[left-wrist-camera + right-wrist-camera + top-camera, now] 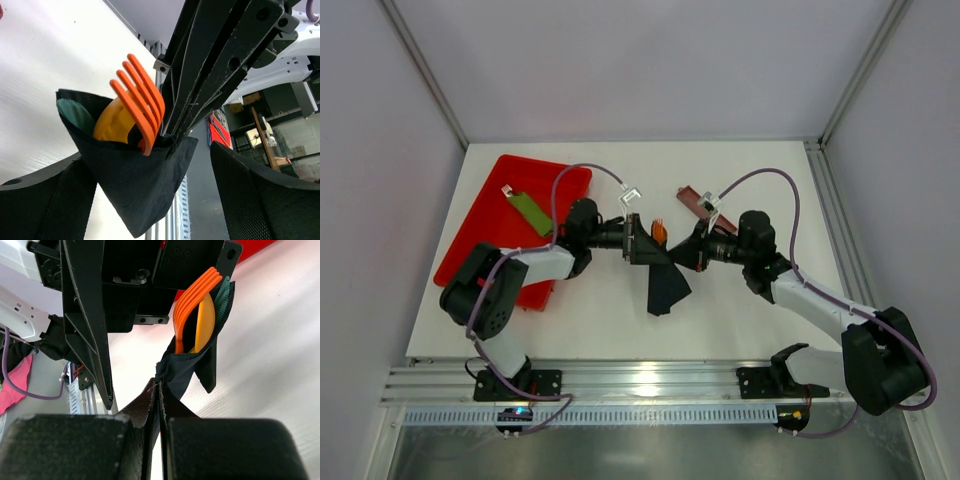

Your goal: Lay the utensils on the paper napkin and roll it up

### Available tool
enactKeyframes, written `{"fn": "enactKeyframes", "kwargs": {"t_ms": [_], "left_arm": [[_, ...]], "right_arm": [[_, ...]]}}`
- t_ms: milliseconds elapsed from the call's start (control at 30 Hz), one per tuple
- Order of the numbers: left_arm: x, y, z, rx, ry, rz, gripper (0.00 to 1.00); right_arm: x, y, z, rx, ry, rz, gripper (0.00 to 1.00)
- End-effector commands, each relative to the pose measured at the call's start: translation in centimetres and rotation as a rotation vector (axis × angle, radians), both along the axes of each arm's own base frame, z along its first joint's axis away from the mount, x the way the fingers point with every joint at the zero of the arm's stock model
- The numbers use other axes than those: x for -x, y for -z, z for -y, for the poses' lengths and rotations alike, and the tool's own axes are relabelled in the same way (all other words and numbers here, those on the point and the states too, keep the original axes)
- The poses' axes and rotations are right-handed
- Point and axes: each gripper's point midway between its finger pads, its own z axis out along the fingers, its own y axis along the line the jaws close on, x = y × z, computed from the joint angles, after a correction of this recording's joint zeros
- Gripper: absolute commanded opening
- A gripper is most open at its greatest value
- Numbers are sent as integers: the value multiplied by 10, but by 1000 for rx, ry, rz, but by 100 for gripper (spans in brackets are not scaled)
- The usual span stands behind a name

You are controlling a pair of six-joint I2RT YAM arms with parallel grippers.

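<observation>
Napkin (135, 195), folded into a loose black pouch and held above the table (760, 180), between the 2 arms and clear of the red tray (485, 235). 3 utensils stand in its open mouth: an orange fork (140, 95), a yellow spoon (112, 125) and a green toothed knife (75, 115), heads out, handles hidden inside.

Right gripper (159, 395): fingers pressed together, pinching 1 edge of the napkin near the fork's neck.

Left gripper (640, 240): fingers set wide apart on either side of the pouch, clamped on nothing. Whether 1 finger touches the paper cannot be told.

Handling, as a judgement: the paper is thin, limp and easily torn, so it will sag and unfold from a single pinch. The plastic pieces are light, stiff and smooth, and may slip out of the mouth if the pouch tips. A second hold is best taken across the body of the pouch, over paper and handles together.
</observation>
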Motion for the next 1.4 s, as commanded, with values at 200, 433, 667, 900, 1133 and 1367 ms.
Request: {"fn": "enactKeyframes", "kwargs": {"t_ms": [200, 433, 667, 900, 1133, 1367], "left_arm": [[12, 0, -5, 48, 54, -3, 84], [12, 1, -4, 66, 61, -15, 81], [14, 5, -3, 71, 88, -43, 75], [13, 1, -2, 84, 95, -41, 66], [11, -3, 1, 94, 106, -61, 43], [8, -4, 3, 104, 102, -80, 13]], "right_arm": [[2, -26, -1, -56, -14, 88, 4], [3, -29, -2, -68, -25, 91, 4], [0, -31, -4, -76, -27, 89, 4], [-2, -30, -5, -74, -26, 86, 4], [-4, -33, -5, -77, -20, 80, 4], [-10, -30, -3, -57, 25, 43, 8]]}}
